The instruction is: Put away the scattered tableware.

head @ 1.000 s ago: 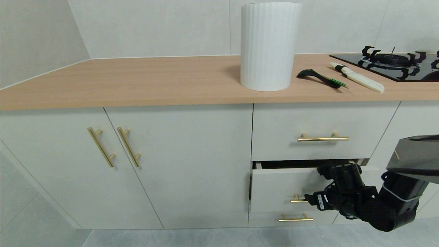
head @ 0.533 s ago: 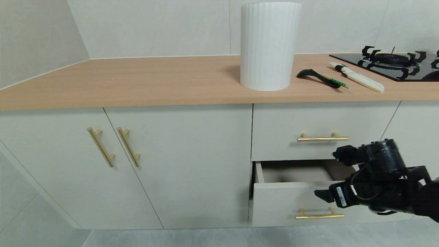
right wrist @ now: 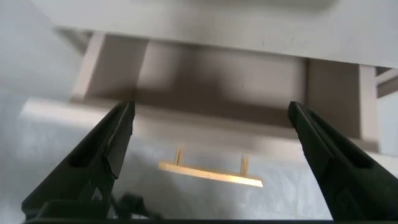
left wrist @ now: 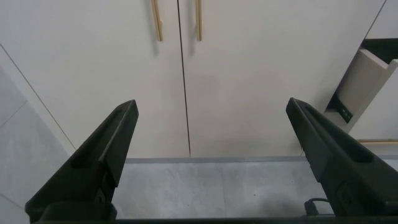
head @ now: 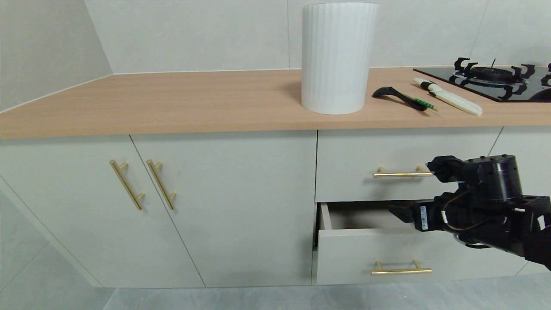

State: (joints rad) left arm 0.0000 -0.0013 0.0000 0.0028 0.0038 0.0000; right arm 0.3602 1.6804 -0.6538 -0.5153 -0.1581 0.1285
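Our left gripper faces two cupboard doors, fingers spread. On the countertop stand one white ribbed canister and, right of it, two utensils: a black ladle beside a white knife. Below, one drawer stands open. Our right gripper hovers over it, fingers spread.

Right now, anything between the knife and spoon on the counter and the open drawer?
Only the right gripper, open, over the right half of the open drawer. White knife and black spoon lie uncovered on the countertop; nothing else intervenes.
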